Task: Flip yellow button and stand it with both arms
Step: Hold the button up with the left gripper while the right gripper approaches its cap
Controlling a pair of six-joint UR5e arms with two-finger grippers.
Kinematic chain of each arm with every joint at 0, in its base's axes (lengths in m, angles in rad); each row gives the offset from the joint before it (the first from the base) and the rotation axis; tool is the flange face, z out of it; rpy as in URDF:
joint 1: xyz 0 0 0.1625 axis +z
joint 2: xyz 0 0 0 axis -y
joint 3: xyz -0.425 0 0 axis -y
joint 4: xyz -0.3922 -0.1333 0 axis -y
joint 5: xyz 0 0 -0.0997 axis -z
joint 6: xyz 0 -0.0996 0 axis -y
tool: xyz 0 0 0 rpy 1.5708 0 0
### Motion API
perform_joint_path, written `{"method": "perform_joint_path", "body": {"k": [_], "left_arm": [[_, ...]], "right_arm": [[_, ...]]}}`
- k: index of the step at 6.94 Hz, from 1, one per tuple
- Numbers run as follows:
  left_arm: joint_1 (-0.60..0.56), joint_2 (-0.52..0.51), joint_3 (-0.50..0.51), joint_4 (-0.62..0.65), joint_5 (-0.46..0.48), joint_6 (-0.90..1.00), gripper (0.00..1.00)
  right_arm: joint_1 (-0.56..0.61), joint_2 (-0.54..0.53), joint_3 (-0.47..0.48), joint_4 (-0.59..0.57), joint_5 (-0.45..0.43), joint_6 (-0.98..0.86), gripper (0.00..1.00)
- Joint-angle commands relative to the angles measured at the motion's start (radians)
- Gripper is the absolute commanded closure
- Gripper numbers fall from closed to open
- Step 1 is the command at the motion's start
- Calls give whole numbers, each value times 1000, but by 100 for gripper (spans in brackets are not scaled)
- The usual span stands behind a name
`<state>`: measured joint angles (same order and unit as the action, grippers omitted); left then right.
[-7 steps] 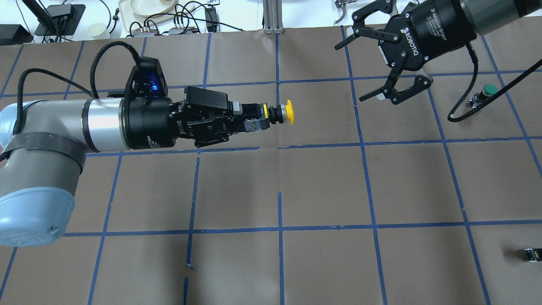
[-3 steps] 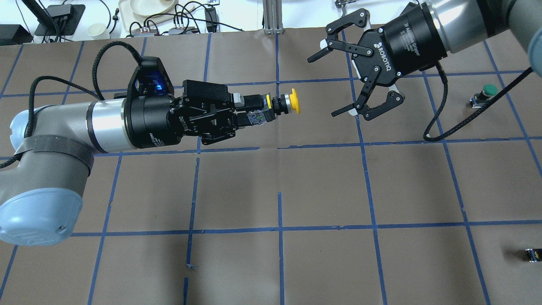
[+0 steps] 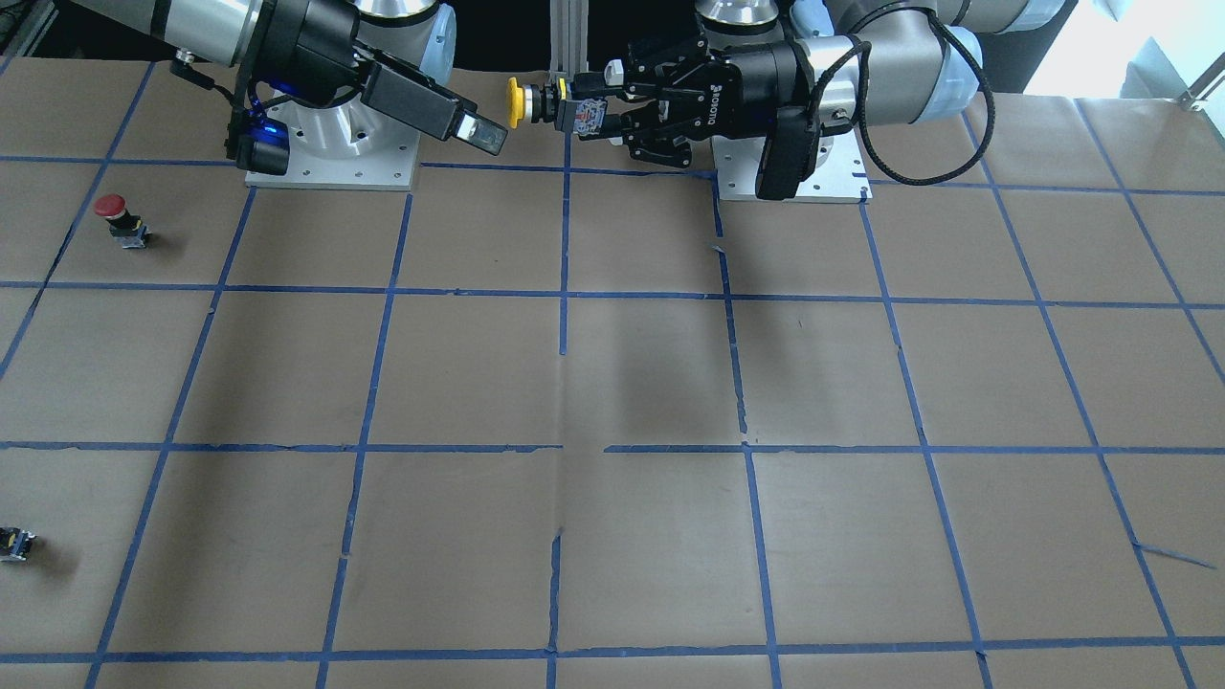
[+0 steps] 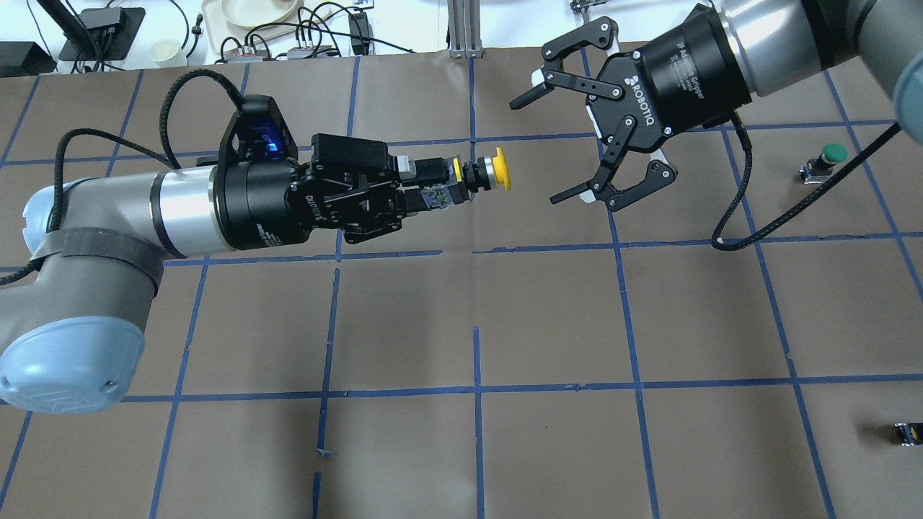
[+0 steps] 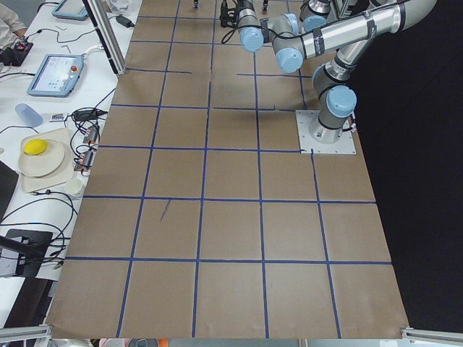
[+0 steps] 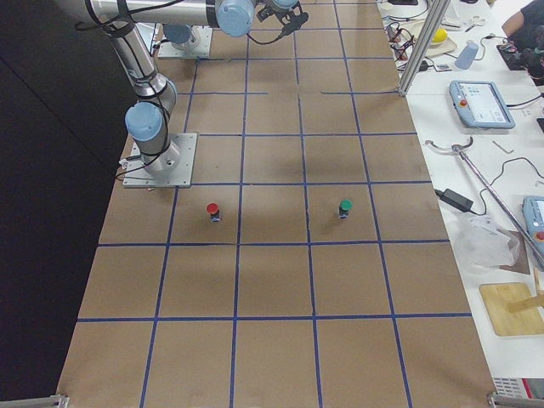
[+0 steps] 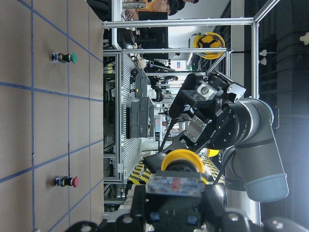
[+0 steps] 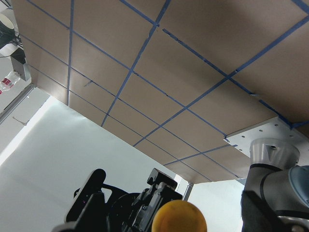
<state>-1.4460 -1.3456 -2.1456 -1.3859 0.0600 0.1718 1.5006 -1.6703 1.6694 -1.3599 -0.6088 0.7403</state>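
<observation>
Aloft, yellow button (image 4: 477, 177) base-first in the clamped left end effector (image 4: 433, 186), cap toward the wide-spread right end effector (image 4: 533, 153)

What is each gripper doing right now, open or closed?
Left gripper: closed on the base of the yellow button, in the air.
Right gripper: open, empty, facing the button's cap.

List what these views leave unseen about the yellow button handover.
- Base of the yellow button: covered by the left gripper in the overhead view.
- Fingers of the right gripper: dark and blurred in the right wrist view; cap cut at its bottom edge.
- Both grippers: tiny at the top edge in side views.
- The small block: too small, overhead view.
</observation>
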Motion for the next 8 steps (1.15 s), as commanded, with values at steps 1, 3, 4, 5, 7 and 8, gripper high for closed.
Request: {"method": "perform_joint_path", "body": {"k": [1,3,4,5,7,8], "left_arm": [[-1,0,0,4,0,0,99],[-1,0,1,4,0,0,98],[-1,5,1,4,0,0,99],[-1,5,1,4,0,0,98],[-1,2,1,4,0,0,98],[-1,2,1,4,0,0,98]], "right_arm": [[24,9,0,-2,11,8,2],[16,1,-2,10,6,10,1],[20,-3,-2,12,12,10,1],[21,-2,0,12,12,13,1],[21,-3,0,12,15,24,0],[23,-5,0,12,17,24,0]]}}
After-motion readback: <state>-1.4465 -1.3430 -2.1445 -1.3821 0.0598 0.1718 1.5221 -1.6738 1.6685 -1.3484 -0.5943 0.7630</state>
